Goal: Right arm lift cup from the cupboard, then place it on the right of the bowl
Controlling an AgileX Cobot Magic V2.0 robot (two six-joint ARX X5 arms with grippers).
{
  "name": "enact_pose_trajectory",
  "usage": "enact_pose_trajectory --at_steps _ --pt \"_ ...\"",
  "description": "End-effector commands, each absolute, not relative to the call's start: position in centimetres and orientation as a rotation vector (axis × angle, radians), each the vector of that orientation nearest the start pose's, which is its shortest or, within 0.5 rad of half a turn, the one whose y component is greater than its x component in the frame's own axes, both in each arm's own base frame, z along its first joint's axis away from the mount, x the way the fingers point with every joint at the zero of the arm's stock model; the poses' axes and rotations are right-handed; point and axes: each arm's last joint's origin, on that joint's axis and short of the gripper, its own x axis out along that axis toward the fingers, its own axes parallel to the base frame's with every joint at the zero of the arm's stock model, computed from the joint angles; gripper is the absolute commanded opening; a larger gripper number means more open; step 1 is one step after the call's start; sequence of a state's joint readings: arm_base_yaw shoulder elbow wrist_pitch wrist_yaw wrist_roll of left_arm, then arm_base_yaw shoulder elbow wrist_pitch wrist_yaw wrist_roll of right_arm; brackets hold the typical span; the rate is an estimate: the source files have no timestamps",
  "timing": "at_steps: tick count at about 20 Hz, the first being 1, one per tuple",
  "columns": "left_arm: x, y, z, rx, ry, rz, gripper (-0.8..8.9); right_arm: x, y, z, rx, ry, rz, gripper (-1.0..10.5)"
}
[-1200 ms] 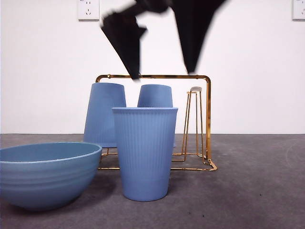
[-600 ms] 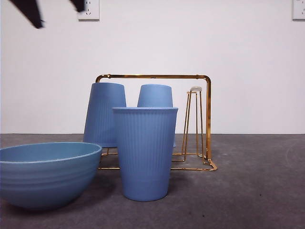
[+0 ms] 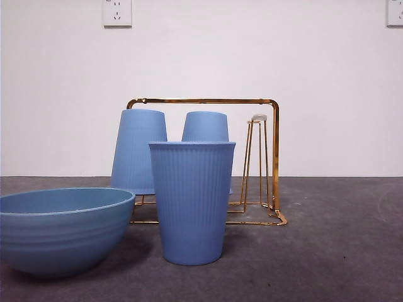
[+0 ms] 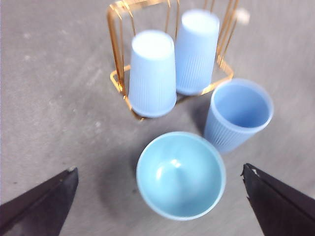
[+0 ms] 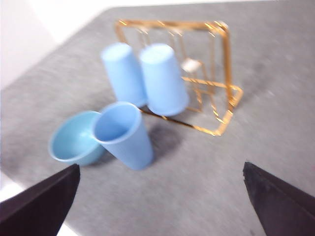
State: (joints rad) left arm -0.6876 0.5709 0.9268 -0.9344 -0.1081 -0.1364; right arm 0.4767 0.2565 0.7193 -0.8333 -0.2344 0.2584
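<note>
In the front view, no brand, label or writing is showing on any of the things. A tall tapered ribbed blue cup (image 3: 192,202) is standing upright, mouth up, on a dark grey matte tabletop (image 3: 334,251), just in front of the gold wire cup rack (image 3: 271,160). A wide shallow blue-teal bowl (image 3: 60,228) is sitting beside that rack-front cup, on the side away from the rack's bare peg (image 3: 255,160). Two more blue cups (image 3: 138,151) are resting upside down on the rack, before a plain white wall (image 3: 327,82) carrying two white sockets (image 3: 117,12). No arm is showing here.

In the left wrist view, the left gripper (image 4: 162,206) is hanging high above the bowl (image 4: 180,174), its black jaws spread wide and holding nothing. The upright cup (image 4: 239,114) is sitting just beside the bowl and next to the rack (image 4: 118,54), on the grey surface (image 4: 54,98).

In the right wrist view, which is blurring, the right gripper (image 5: 160,206) is hovering well above the table with its jaws wide apart and empty. The upright cup (image 5: 123,135) is touching or nearly touching the bowl (image 5: 74,137), in front of the rack (image 5: 221,93). The grey top (image 5: 275,98) is ending at a white wall (image 5: 19,39) behind the rack.
</note>
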Motion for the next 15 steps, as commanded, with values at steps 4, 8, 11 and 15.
enact_pose_trajectory --at_steps 4,8,11,15 --pt "5.63 -4.25 34.42 -0.079 0.506 -0.505 5.28 3.79 2.77 30.40 0.192 0.428 0.672 5.7" --pt "5.57 -4.20 34.19 -0.066 0.530 -0.500 5.08 3.79 2.77 30.39 0.192 0.429 0.671 4.2" --pt "5.57 -4.20 34.19 -0.053 0.526 -0.504 0.49 3.80 2.75 30.39 0.191 0.428 0.665 -0.2" --pt "5.50 -4.14 34.14 -0.047 0.530 -0.505 0.07 3.81 2.75 30.40 0.193 0.427 0.662 0.2"
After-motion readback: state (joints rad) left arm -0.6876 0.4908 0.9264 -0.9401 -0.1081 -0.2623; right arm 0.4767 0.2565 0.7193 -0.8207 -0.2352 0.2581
